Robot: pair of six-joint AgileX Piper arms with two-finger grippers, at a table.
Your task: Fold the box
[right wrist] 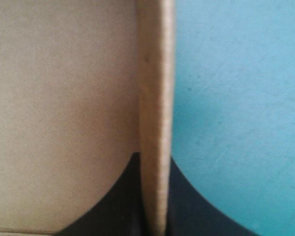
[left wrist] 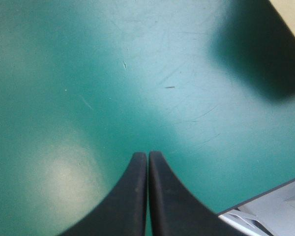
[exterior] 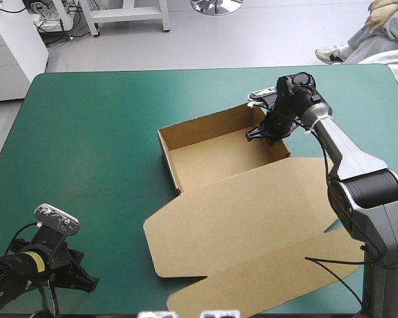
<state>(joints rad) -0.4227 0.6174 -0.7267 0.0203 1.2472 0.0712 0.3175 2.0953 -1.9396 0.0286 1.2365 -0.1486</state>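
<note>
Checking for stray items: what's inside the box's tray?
The box shows only bare brown floor, plus the right tool shut on its right wall, one finger inside. The floor patch beneath that tool is hidden.

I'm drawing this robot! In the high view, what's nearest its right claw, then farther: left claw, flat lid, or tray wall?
1. Tray wall: pinched in the right claw, on the box's right side.
2. Flat lid: toward the table's near edge.
3. Left claw: near-left corner.
</note>
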